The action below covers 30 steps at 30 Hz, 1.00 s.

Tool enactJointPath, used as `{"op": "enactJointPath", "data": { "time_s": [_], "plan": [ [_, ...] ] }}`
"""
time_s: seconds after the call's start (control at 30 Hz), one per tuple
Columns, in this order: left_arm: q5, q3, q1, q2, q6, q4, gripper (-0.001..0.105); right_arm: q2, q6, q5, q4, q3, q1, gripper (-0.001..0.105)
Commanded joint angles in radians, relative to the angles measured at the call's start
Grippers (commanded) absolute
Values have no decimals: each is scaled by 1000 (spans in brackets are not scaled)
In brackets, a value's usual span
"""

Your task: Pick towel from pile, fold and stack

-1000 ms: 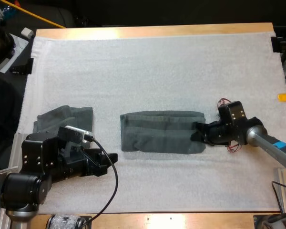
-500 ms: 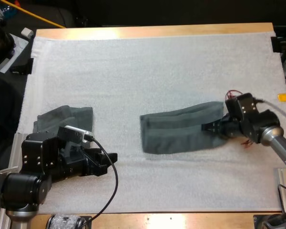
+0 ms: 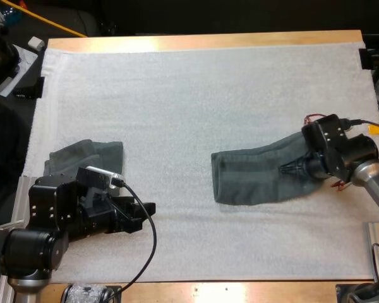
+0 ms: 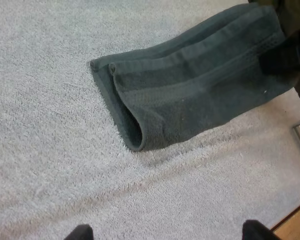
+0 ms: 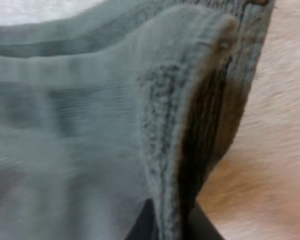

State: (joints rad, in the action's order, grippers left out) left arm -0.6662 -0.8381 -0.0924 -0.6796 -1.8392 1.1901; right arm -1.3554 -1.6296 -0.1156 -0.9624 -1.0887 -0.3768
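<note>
The wooden table carries a white mat that covers nearly all of it. A folded towel, dark grey-green and doubled into a long band, lies just right of the mat's middle, about midway between its far and near edges. Its looped end points toward the mat's middle and its other end slants up toward the right edge. A second towel of the same colour sits at the mat's left edge, partly hidden behind the left arm.

The right gripper is clamped on the right end of the folded towel, its fingers pinching the thick hem from both sides. The left gripper hovers over bare mat near the near-left corner, fingers apart and holding nothing.

This looks like the folding step, with the band held by one end only. The next move calls for a firm pinch through all layers, and the free left gripper could hold the looped end so that the fold does not open
</note>
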Motion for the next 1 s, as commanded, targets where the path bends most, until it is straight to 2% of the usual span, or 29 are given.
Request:
{"op": "enactJointPath", "data": {
  "time_s": [0.0,0.33,0.47,0.53,0.67,0.8,0.87,0.97],
  "plan": [
    [-4,-1,-2,1,3,3,58,-12,78,122,14,-6,-57,0],
    [-5,-1,-1,-3,2,8,58,-186,299,305,198,-8,-219,0],
    [-3,-1,-2,-3,3,10,58,-249,361,350,254,-10,-244,0],
    [-5,-5,-3,4,-2,10,58,-233,354,331,253,-5,-235,0],
    [-6,-6,-3,4,-2,15,58,-286,432,381,330,-5,-239,0],
    [-7,-7,-2,5,-2,14,58,-315,452,404,356,-6,-239,0],
    [-6,-6,-3,3,-1,17,58,-323,455,415,363,-5,-239,6],
    [-7,-6,-3,2,-1,16,58,-326,453,435,369,-6,-238,29]
  ]
}}
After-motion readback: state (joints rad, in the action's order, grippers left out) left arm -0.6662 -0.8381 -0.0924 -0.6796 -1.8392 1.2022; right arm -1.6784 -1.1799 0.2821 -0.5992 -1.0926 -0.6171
